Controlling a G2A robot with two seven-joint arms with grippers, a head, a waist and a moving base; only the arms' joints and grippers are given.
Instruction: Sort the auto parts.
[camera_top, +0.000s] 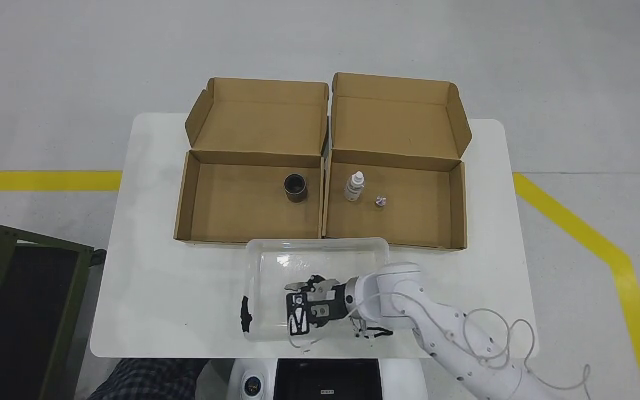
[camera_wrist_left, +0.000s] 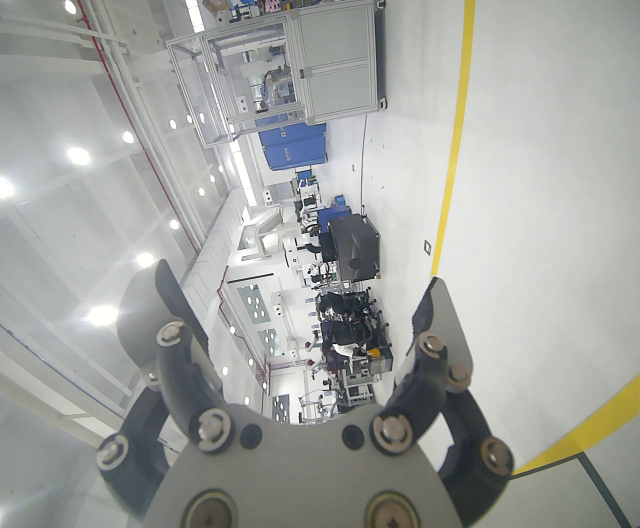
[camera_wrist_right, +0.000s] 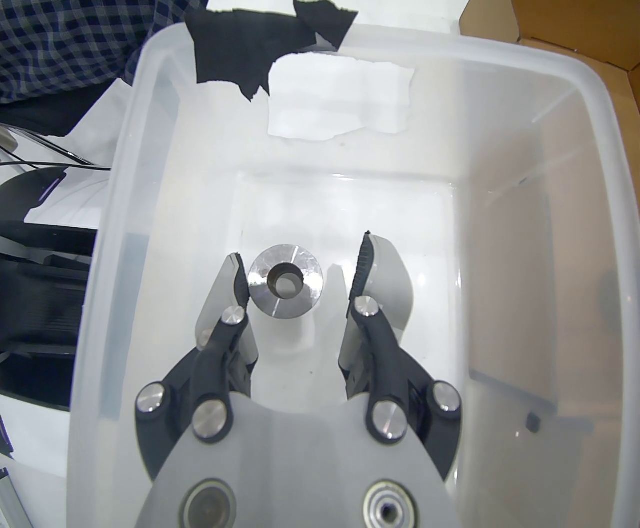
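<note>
A: Where's your part?
B: Metal ring (camera_wrist_right: 286, 286) – on the clear bin's (camera_wrist_right: 595, 150) floor, near table edge. Your right gripper (camera_wrist_right: 303, 252) straddles it, fingers spread, not clamped. Left gripper (camera_wrist_left: 299, 274) spread – grasping nothing.

1. I work at a white table (camera_top: 140, 300) on a pale grey floor (camera_top: 100, 60).
2. Yellow lines (camera_top: 60, 180) cross the floor left and right of it.
3. Far off, round ceiling lamps (camera_wrist_left: 78, 156) shine, and a glazed metal booth (camera_wrist_left: 325, 60) stands there.

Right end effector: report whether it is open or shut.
Open. The right end effector has its fingers standing apart on either side of the metal ring in the clear bin.
</note>
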